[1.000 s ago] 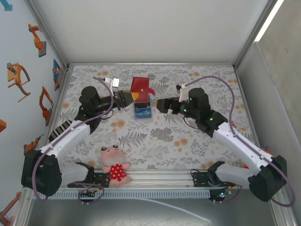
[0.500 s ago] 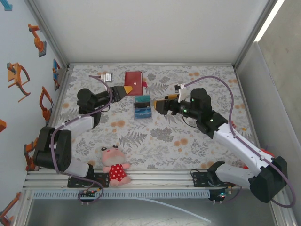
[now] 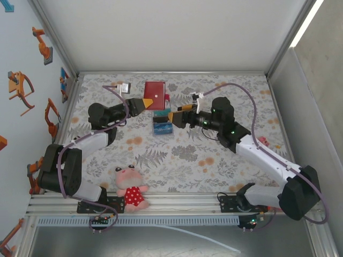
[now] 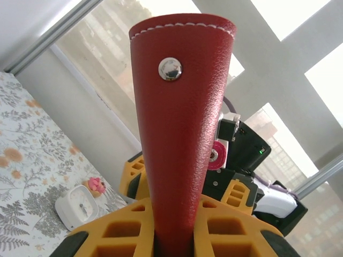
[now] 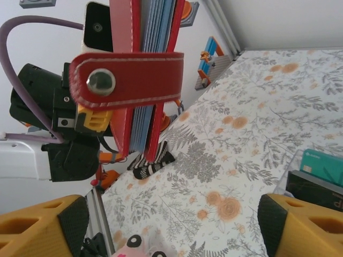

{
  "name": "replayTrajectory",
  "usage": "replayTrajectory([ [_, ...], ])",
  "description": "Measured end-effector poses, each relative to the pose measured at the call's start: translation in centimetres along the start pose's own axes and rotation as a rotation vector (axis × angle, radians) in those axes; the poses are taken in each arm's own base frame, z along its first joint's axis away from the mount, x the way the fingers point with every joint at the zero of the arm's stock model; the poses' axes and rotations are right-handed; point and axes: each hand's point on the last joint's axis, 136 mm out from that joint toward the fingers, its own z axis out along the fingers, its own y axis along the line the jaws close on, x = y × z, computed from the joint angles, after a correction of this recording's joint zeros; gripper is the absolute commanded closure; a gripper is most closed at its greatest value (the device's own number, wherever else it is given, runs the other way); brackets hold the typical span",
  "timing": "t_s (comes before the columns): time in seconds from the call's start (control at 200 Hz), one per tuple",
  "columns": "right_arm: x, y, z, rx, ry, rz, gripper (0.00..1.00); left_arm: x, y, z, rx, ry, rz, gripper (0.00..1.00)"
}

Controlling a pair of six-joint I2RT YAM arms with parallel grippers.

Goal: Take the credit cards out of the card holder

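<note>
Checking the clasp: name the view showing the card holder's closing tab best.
Right wrist: the closing tab spans the card holder's edge, snap facing the camera. Left wrist gives a red cover with a stud; top external, a red square.

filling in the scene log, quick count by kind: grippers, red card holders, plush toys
grippers: 2 (left gripper, right gripper)
card holder: 1
plush toy: 1
total: 4

Mat (image 3: pixel 214 166) centre free; plush toy (image 3: pixel 130 188) near front; card tray (image 3: pixel 162 131), raised card holder (image 3: pixel 155 95) crowd right claw (image 3: pixel 172 118).
</note>
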Motion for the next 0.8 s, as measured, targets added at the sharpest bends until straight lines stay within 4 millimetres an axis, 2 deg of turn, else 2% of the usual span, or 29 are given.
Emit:
replayTrajectory([
  [0.15,-1.5,0.7,1.2,-0.05,-0.016,-0.023,0.32,0.6,-0.3,0.5,0.013,0.018,-0.017,1.0],
  [0.306,-3.0,1.6,1.6,-0.088,-0.045,-0.058,0.48,0.7,-0.8,0.7,0.022,0.024,-0.018,1.0],
  [0.441,-3.4,1.8,1.6,-0.095,-0.06,-0.072,0.62,0.7,-1.7,0.7,0.034,0.025,-0.001,1.0],
  [0.801,-4.2,2.4,1.5,-0.112,-0.095,-0.087,0.73,0.6,-2.4,0.6,0.016,0.02,-0.004,1.0],
])
